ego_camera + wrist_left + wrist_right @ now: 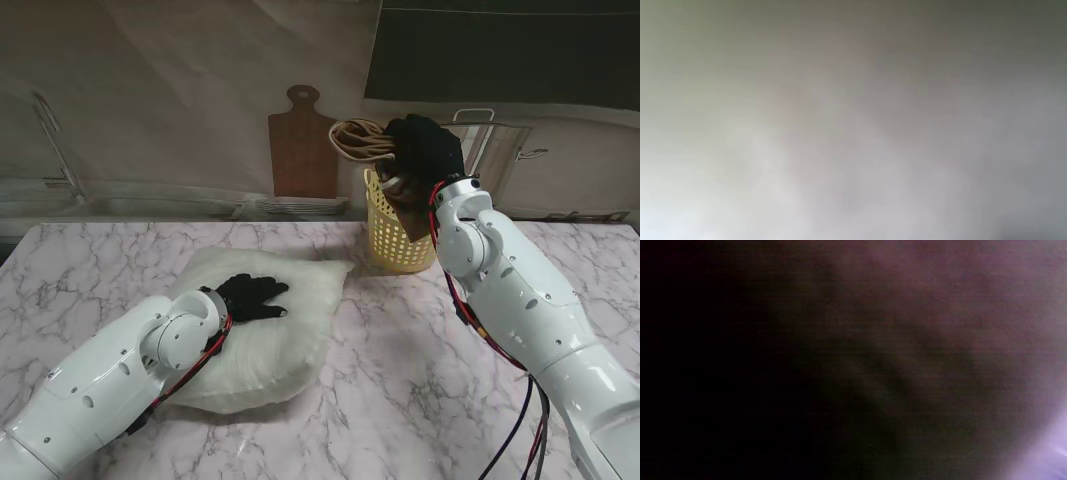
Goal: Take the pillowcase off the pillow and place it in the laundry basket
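Over the pale yellow slatted plastic laundry basket (pixel 397 235), at the far side of the grey-veined marble worktop (pixel 420 390), the right robot hand (pixel 425 148) was clenched on the bunched brown fabric pillowcase (pixel 366 140). The cloth hung in loose folds at the basket's rim, its lower part seemingly already inside. The bare white fluffy pillow (pixel 270 325) lay nearer to me, left of the basket, with the left robot hand (pixel 250 296) resting flat on it, fingers spread, holding nothing. Both wrist views were blurred out. Judgement: pillowcase is light, limp and drapes freely; a gathered fistful holds it best. Trailing folds could snag on the rim. Pillow is soft and yields under pressure.
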`<state>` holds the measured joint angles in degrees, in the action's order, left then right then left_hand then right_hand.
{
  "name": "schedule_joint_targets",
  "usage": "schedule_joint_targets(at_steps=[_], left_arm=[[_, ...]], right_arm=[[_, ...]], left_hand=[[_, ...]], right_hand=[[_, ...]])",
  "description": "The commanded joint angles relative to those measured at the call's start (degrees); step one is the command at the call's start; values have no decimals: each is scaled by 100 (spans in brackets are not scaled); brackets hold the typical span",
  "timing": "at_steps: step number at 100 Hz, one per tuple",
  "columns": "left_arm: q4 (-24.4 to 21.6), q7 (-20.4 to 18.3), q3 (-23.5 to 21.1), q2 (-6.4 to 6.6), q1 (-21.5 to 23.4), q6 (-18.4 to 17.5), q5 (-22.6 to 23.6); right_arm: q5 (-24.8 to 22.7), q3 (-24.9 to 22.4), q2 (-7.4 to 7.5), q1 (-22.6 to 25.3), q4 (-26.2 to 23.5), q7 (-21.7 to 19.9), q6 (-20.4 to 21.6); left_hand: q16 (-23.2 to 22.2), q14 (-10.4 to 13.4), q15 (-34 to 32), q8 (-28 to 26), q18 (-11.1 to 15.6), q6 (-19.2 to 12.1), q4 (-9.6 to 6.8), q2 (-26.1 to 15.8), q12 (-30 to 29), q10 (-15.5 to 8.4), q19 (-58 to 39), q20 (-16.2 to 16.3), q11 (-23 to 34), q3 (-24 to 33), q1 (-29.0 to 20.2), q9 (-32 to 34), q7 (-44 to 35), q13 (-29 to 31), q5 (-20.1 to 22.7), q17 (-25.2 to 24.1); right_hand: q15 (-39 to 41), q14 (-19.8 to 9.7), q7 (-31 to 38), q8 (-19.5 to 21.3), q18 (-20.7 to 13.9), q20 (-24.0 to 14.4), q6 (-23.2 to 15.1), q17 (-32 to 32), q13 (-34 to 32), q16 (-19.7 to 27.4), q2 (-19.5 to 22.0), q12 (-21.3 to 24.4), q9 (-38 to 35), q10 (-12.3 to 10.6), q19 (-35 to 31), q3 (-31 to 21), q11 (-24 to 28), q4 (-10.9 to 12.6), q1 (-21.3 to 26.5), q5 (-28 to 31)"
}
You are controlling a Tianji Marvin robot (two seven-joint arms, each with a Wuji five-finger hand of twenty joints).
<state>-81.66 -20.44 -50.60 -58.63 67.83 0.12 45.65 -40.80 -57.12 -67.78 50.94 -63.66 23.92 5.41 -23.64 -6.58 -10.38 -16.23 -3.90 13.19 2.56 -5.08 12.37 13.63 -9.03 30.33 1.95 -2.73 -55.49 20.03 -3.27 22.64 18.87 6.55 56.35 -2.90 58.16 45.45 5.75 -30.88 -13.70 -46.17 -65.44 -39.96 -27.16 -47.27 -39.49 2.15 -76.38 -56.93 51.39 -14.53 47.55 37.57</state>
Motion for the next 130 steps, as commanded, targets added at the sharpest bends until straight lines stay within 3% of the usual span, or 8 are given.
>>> schedule_joint_targets(at_steps=[1, 42, 68, 93, 112, 130], left_arm=[[133, -138, 92, -6, 29, -7, -62], [238, -99, 182, -38, -89, 14, -282], [341, -119, 219, -36, -117, 31, -338], [344, -71, 260, -48, -118, 30, -366], [328, -28, 261, -52, -73, 6, -359], [300, 9, 279, -60, -60, -1, -362]], right_arm=[[87, 15, -124, -267, 151, 75, 61], [817, 1000, -753, -1836, 2933, 1406, 971], [1408, 1677, -1299, -2527, 4823, 2004, 1610], [1448, 1767, -1277, -2350, 4873, 1857, 1475], [1448, 1872, -1274, -2188, 4874, 1779, 1368], [1341, 2036, -1179, -2111, 4872, 1732, 1319]], left_hand=[[59, -528, -92, -100, -448, -221, -101, -14, 30, -236, -2982, -57, -16, 60, -300, -103, 36, 118, -111, -63], [57, -531, -94, -99, -447, -215, -101, -24, 30, -232, -2983, -59, -18, 58, -305, -112, 38, 112, -118, -72], [57, -529, -95, -98, -451, -212, -100, -22, 30, -229, -2981, -60, -19, 56, -302, -111, 40, 111, -122, -74], [56, -530, -95, -97, -443, -216, -100, -30, 31, -235, -2979, -61, -20, 56, -306, -115, 40, 105, -124, -75], [56, -542, -96, -97, -448, -211, -100, -27, 31, -238, -2980, -60, -21, 57, -312, -117, 39, 109, -123, -73], [57, -529, -95, -97, -447, -210, -101, -28, 31, -234, -2980, -60, -21, 58, -320, -117, 40, 110, -125, -76]], right_hand=[[188, -969, 914, 348, 23, -22, -114, 153, 92, -154, 638, -214, 25, -466, 60, -103, 724, 44, 685, 70], [-145, -718, 1043, 257, 138, -111, -697, 1183, 955, -18, 1103, -58, 674, -539, 335, 608, 864, 109, 733, -423], [-408, -596, 1058, 274, 296, -13, -1044, 1622, 1323, 100, 1199, 41, 906, -601, 760, 839, 893, 158, 728, -856], [-1236, -428, 1065, 104, 395, 67, -1342, 1882, 1558, 313, 1004, 261, 996, -715, 1147, 926, 561, 208, 502, -1504], [-1447, -341, 1094, 67, 443, 76, -1308, 1953, 1588, 298, 893, 322, 1002, -696, 1210, 846, 490, 215, 462, -1419], [-1676, -277, 1062, 40, 491, 67, -1314, 2094, 1704, 319, 857, 444, 991, -698, 1264, 826, 297, 198, 397, -1351]])
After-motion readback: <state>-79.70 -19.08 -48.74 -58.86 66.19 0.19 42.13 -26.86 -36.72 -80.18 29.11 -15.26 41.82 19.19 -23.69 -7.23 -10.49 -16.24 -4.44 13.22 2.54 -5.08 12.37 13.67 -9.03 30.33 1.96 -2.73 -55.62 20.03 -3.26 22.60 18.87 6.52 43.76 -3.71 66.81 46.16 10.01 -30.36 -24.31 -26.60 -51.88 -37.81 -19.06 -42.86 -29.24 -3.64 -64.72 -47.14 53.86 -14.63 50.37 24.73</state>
